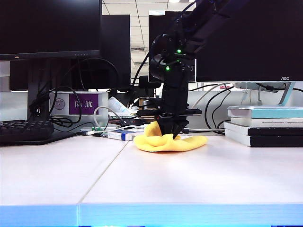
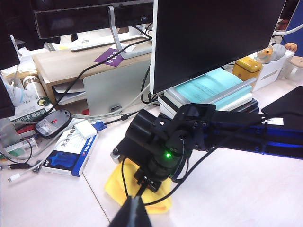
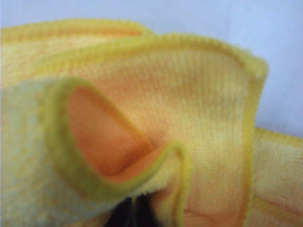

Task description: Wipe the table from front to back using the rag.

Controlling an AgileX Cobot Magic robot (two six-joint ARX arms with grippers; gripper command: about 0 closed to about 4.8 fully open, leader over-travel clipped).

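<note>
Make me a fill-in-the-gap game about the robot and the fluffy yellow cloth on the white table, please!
1. The right gripper is shut on the soft, fleecy rag, whose colour is ____.
2. The rag lies bunched on the pale off-white ____.
3. Beside the rag lies a small white-and-blue box; the stack on the rag's other side is made of ____.
4. The left gripper, high above the table, looks ____, holding nothing.

Missing words: yellow; table; books; shut
</note>
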